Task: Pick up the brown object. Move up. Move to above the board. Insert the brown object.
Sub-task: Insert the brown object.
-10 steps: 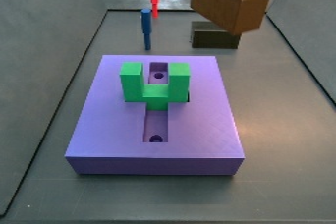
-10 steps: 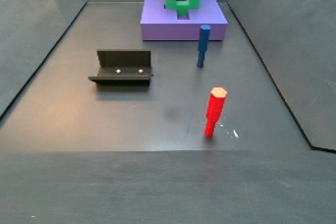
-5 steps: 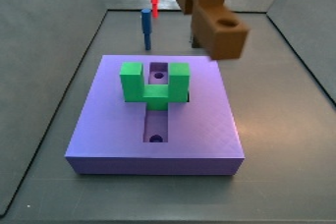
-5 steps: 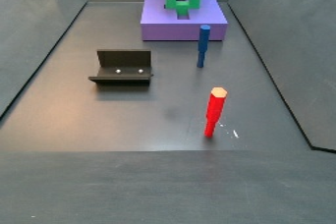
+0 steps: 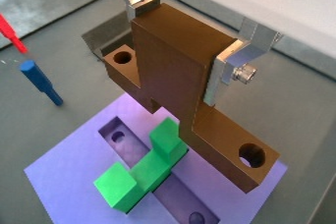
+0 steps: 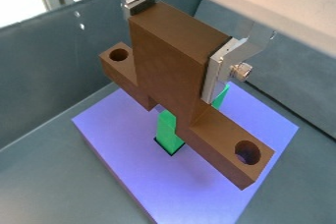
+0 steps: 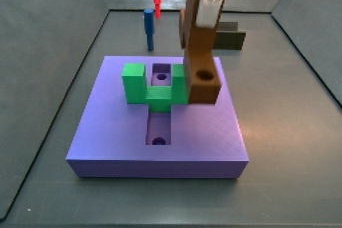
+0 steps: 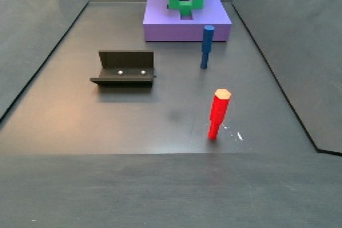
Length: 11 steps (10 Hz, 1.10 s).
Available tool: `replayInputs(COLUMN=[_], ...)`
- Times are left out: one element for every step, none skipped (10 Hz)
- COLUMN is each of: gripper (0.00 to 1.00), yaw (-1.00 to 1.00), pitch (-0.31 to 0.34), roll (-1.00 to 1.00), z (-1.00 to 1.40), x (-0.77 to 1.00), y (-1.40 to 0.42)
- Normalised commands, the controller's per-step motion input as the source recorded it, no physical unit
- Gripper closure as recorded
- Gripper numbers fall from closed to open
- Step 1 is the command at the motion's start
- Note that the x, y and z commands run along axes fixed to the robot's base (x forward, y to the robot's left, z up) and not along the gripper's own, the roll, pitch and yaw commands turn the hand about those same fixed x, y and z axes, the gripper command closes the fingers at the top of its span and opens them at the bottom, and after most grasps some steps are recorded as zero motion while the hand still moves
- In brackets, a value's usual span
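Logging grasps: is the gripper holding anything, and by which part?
Yes: the gripper, above the lavender slotted board, clamps the brown elongated piece by its thick block's two opposite sides.

The brown object point(image 7: 202, 44) hangs upright in the pincer point(image 5: 195, 39), held above the board point(image 7: 107, 132). Its bar end with the round hole points level toward the close side view, just right of the board's green block point(image 7: 151, 84).

Both wrist views look steeply down past the gripper point(image 5: 197, 33) and its brown object point(image 5: 184, 76) onto the board point(image 5: 73, 174). A side view sits close at the board's point(image 7: 201, 132) near end; another watches from far across the floor, board point(image 8: 187, 27) distant
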Motion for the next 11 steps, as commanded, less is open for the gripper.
replayInputs(gripper=[1.0,1.0,1.0,1.0,1.0,1.0,1.0,1.0,1.0,1.0,1.0], yaw=[-0.2,-0.3,-0.34,-0.33,-0.31,-0.23,-0.05,0.0,0.0,0.01,0.0], pitch=[-0.014,-0.05,-0.177,-0.331,-0.287,-0.193,-0.144,-0.134,-0.14,-0.15,-0.147], roll=[-0.23,-0.27,-0.32,-0.28,-0.18,-0.03,0.0,0.06,0.08,0.05,0.05], z=[-0.29,-0.23,-0.26,-0.16,-0.01,0.0,0.18,0.34,0.19,0.12,0.0], x=[-0.05,0.0,-0.02,-0.07,-0.15,-0.28,-0.4,-0.4,-0.44,-0.45,-0.3], y=[0.0,0.01,0.01,0.0,0.0,0.0,0.0,0.0,0.0,0.0,0.0])
